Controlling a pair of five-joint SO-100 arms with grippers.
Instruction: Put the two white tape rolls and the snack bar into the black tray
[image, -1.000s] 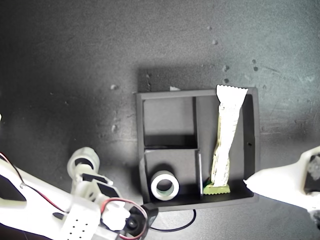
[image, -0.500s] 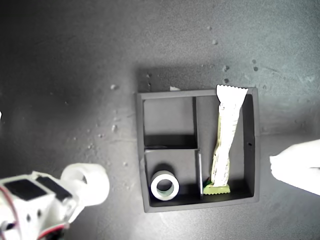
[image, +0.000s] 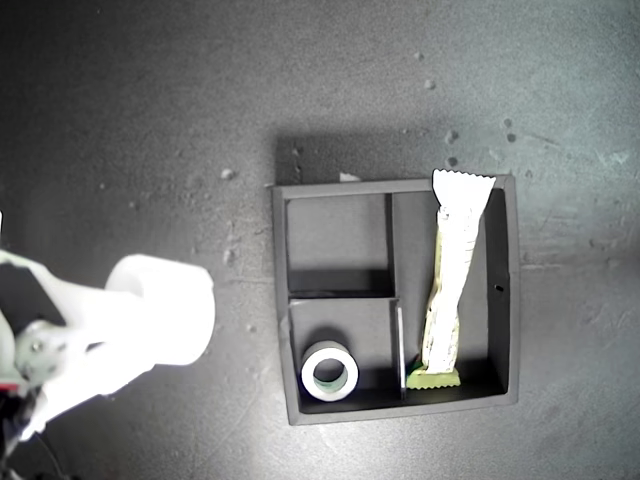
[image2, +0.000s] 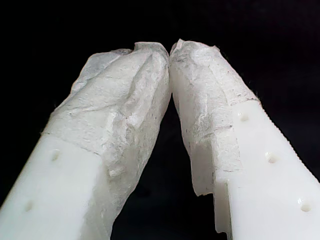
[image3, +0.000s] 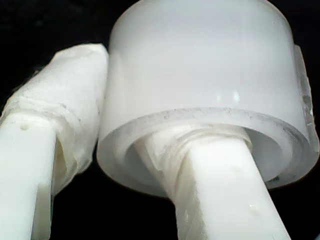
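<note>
Tape rolls: two white ones. One roll (image: 329, 372) lies flat, hole upward, in a small compartment of the black tray (image: 281, 300), the one nearer the exterior view's bottom. The other roll (image3: 205, 85) is carried by my second gripper (image3: 135, 165), seen at the exterior view's left (image: 160, 308), well apart from the tray.
Second gripper: clamped on the roll's wall, one finger (image3: 210, 190) through the hole, the other padded finger (image3: 55, 125) against the outside.
First gripper (image2: 170, 50): padded tips together, nothing between them; dark behind.
Snack bar (image: 452, 275): one, pale side up, lying in the long compartment, long axis along it, one crimped end overhanging the tray's far wall.
Tray: one; other small compartment bare.
</note>
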